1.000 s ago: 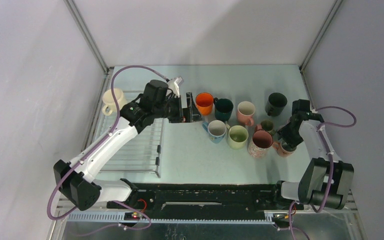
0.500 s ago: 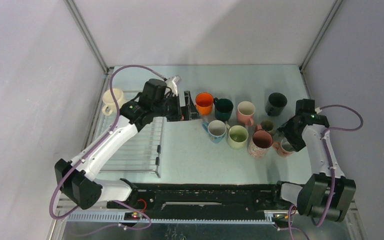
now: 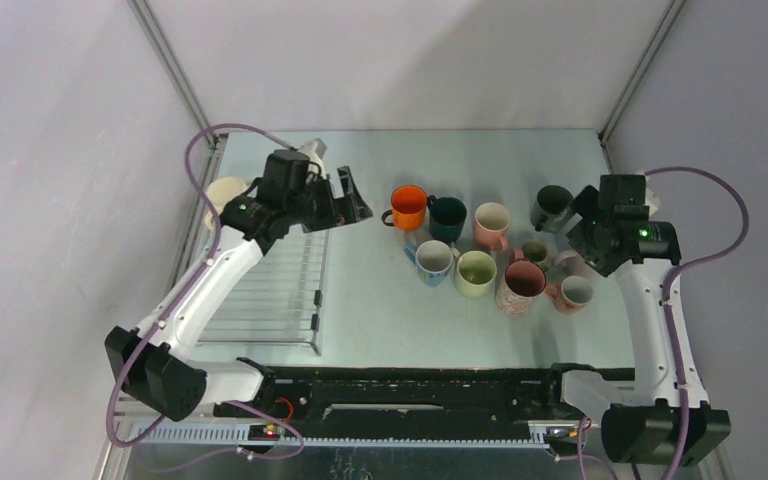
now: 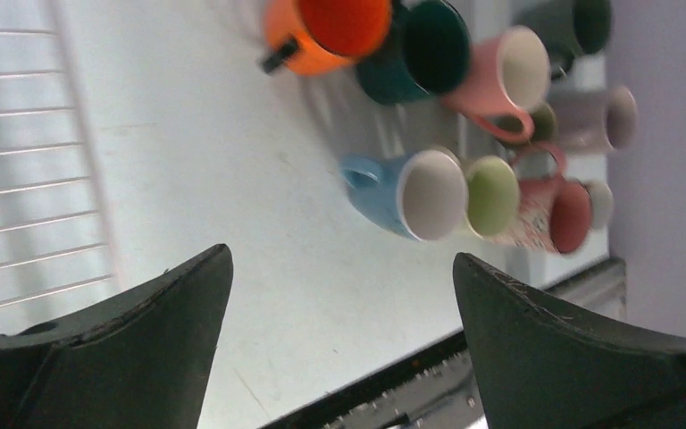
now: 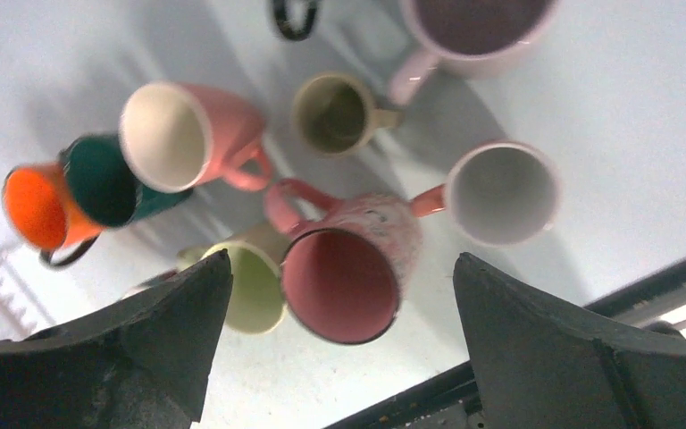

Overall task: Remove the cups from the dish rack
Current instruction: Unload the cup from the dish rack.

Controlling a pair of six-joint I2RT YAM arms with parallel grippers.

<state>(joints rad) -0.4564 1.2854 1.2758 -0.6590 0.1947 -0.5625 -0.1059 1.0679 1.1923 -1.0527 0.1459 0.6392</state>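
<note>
Lifted off the white mug (image 5: 500,192) it just set down, the right gripper (image 5: 339,268) hangs wide open and empty, pointing down over the unloaded cups (image 3: 475,272) at three o'clock. Meanwhile the left gripper (image 3: 352,198), equally spread and empty, has swung back from the orange mug (image 3: 408,205) toward the dish rack (image 3: 280,290), where one cream cup (image 3: 225,190) waits at ten o'clock.

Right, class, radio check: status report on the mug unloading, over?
Left jaws, right jaws open, nothing held. One cream mug at the rack's far-left corner; other mugs grouped on the table. No obstruction seen.
</note>
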